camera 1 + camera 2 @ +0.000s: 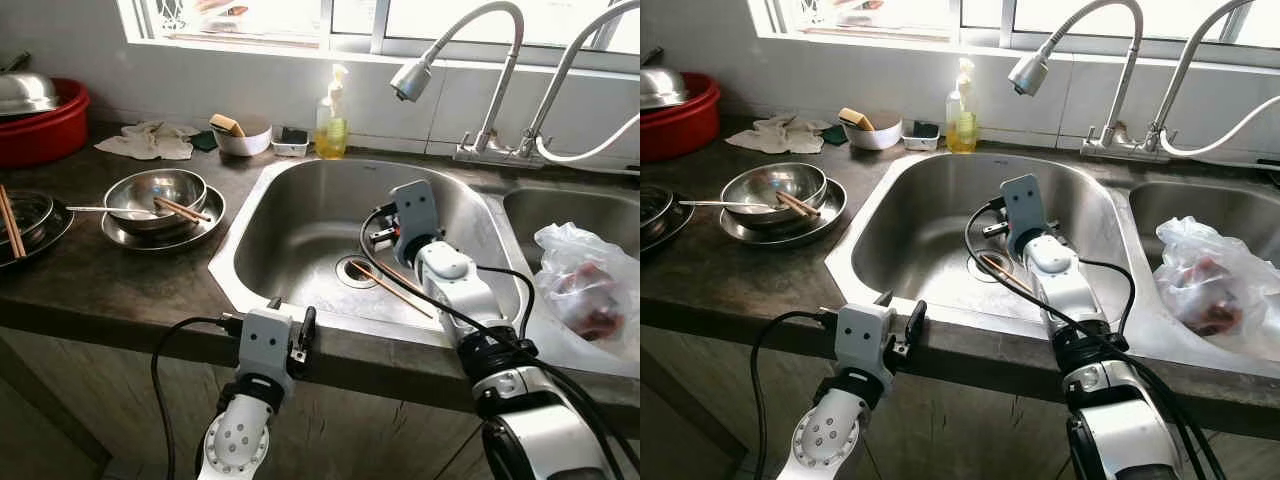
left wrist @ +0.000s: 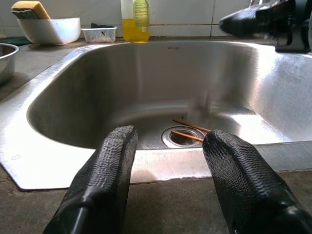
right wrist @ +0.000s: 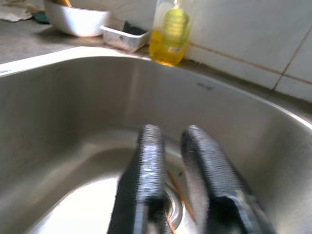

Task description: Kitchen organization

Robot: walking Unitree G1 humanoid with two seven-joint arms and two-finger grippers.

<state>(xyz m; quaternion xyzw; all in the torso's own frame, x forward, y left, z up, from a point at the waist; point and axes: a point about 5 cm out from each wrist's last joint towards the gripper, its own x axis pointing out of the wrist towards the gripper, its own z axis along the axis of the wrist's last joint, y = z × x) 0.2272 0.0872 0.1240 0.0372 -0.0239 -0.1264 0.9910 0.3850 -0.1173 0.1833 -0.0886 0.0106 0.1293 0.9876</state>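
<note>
A pair of brown chopsticks (image 1: 392,285) lies on the bottom of the steel sink (image 1: 300,190), across the drain (image 1: 355,270). My right gripper (image 1: 381,237) hangs over the basin, well above the drain; in the right wrist view its fingers (image 3: 148,161) stand a little apart with nothing between them. My left gripper (image 2: 168,139) is open over the front counter edge, pointing at the sink. On the counter to the left, a steel bowl (image 1: 155,192) on a plate holds another pair of chopsticks (image 1: 182,209) and a spoon.
A yellow soap bottle (image 1: 332,125), a white sponge bowl (image 1: 243,138) and a small tray stand behind the sink. Two taps (image 1: 480,60) arch over it. A plastic bag (image 1: 590,285) lies in the right basin. Dark dishes (image 1: 25,222) and a red basin (image 1: 40,125) sit far left.
</note>
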